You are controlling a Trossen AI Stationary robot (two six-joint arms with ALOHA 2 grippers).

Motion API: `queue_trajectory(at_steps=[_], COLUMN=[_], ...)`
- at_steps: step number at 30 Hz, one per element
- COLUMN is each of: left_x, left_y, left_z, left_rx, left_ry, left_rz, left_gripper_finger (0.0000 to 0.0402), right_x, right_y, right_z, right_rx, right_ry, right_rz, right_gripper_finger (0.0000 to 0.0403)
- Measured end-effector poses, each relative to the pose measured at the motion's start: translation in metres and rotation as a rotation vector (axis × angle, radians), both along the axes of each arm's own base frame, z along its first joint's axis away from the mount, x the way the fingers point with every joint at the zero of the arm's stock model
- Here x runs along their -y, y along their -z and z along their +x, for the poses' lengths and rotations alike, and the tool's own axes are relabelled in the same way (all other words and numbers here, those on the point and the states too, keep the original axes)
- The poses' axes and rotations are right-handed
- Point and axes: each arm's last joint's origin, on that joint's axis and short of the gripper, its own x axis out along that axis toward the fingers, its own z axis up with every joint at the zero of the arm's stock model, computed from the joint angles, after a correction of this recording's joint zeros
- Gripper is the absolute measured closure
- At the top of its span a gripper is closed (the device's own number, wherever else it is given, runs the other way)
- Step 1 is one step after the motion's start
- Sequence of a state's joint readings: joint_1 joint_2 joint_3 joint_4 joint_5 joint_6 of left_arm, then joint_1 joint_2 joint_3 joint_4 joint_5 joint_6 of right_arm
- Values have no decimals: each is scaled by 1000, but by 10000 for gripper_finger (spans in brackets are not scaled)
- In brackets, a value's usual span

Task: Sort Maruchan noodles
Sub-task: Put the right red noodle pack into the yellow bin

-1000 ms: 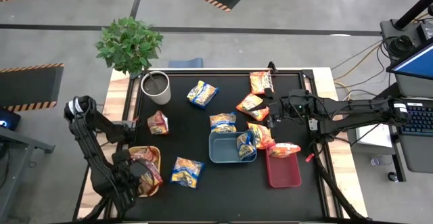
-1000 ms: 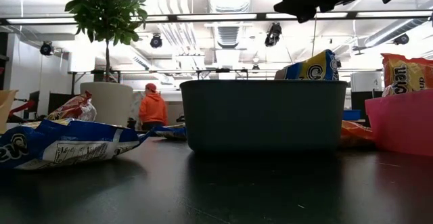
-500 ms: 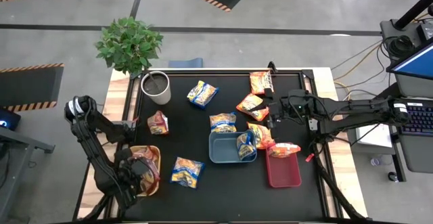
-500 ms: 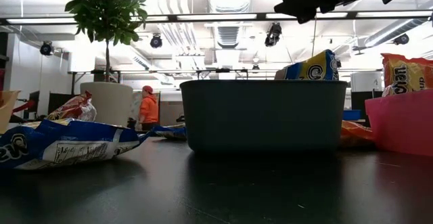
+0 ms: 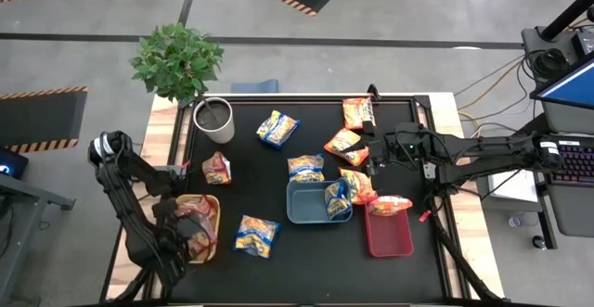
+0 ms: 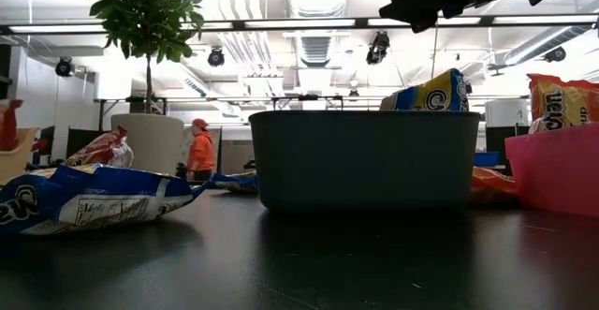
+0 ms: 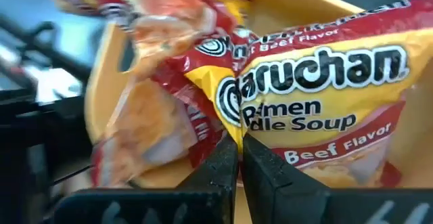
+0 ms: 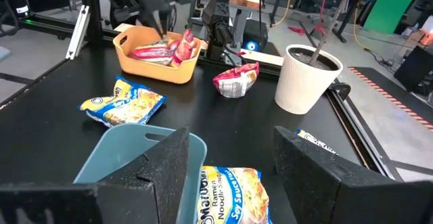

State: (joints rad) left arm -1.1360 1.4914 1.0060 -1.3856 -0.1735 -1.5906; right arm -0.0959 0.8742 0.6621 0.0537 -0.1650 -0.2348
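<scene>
My left gripper (image 7: 238,158) is shut over the yellow tray (image 5: 212,205) at the table's near left. Its fingertips point down at two red beef-flavour Maruchan packets (image 7: 318,95) lying in the tray. One red packet end (image 6: 8,123) stands above the tray's rim. My right gripper (image 8: 233,176) is open and holds nothing. It hovers level over the orange packets beside the blue tray (image 5: 302,212), where a blue-and-yellow packet (image 5: 337,198) leans. An orange packet (image 5: 390,205) lies across the red tray (image 5: 390,240). My left gripper comes from above, slanting down. Its shut fingertips (image 7: 260,166) meet where the edges of the two red packets overlap (image 7: 233,132). I cannot tell whether they pinch an edge or only touch it, because the fingers hide that spot.
Loose packets lie on the black table: blue-and-yellow ones (image 5: 257,236), (image 5: 277,128), (image 5: 305,168), orange ones (image 5: 357,112), (image 5: 344,143), (image 5: 358,185), and a red one (image 5: 216,168). A plant in a white pot stands at the far left.
My left gripper has shut over the yellow tray and tipped a little. The red packets in the tray have shifted. In the low view one red packet end now stands above the tray's rim, where none showed before.
</scene>
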Motion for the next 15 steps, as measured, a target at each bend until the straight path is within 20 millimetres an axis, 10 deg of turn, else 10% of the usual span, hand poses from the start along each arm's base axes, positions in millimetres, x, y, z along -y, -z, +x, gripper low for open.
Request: queue_trajectory(at_steps=[15], left_x=[1], left_y=[-5], left_z=[1], left_rx=[-66], left_ry=[52], left_rz=[104], left_gripper_finger=[402], right_x=[0], right_y=[0], right_z=[0], right_rx=[1], right_ry=[0], right_rz=[2], right_gripper_finger=[202])
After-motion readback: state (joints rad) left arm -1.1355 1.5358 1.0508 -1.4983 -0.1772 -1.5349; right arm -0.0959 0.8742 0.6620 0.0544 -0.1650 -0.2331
